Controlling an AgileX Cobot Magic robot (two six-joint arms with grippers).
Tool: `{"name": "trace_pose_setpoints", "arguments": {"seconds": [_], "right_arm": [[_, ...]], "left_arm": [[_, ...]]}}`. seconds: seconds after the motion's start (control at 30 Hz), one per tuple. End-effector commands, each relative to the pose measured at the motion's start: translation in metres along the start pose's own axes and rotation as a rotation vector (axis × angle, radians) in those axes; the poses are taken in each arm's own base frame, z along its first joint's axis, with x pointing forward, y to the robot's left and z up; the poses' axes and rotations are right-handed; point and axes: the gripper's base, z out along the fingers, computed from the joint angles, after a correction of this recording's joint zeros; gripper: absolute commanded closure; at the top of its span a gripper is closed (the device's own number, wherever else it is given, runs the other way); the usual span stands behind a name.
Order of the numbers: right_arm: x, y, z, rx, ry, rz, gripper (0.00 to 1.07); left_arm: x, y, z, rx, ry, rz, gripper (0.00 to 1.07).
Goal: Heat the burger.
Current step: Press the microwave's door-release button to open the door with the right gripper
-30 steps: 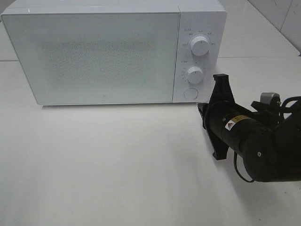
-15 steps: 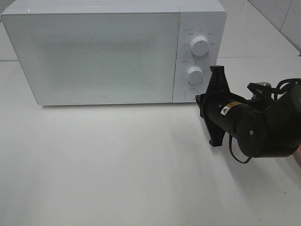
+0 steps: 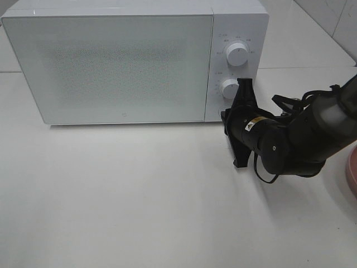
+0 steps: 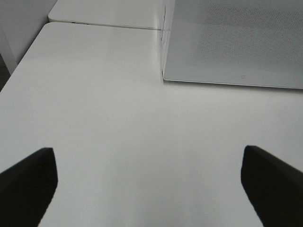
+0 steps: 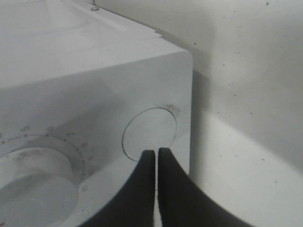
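The burger is out of view. A white microwave (image 3: 122, 61) stands at the back of the table with its door closed. My right gripper (image 5: 156, 152) is shut, nothing between its fingers, its tips right at the rim of the round button (image 5: 149, 127) at the foot of the control panel. In the exterior high view the right arm's black wrist (image 3: 262, 139) covers that button, just below the lower knob (image 3: 230, 88). My left gripper (image 4: 151, 189) is open over bare table in front of the microwave (image 4: 236, 42), holding nothing.
The panel's upper knob (image 3: 237, 54) sits above the lower one. A pink plate's edge (image 3: 352, 173) shows at the far right. White table (image 3: 122, 195) stretches in front of the microwave. A tiled wall rises at the back right.
The right arm has moved left and toward the microwave, bringing its shut fingers up to the round button. The left gripper has stayed open.
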Motion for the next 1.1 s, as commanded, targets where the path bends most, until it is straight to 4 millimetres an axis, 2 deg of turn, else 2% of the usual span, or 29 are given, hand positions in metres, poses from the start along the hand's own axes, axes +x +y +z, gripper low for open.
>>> {"name": "trace_pose_setpoints", "arguments": {"seconds": [0.03,0.3,1.1], "right_arm": [[-0.001,0.004,0.006,-0.012,-0.02,0.019,1.07],[-0.005,0.007,0.015,-0.037,-0.057,0.03,1.07],[-0.008,0.028,0.018,-0.271,-0.098,0.016,1.07]], "left_arm": [[0.001,0.0,-0.002,0.0,-0.026,-0.005,0.09],[0.001,0.0,-0.002,0.0,-0.026,-0.005,0.09],[0.001,0.0,-0.002,-0.001,-0.025,-0.004,0.09]]}}
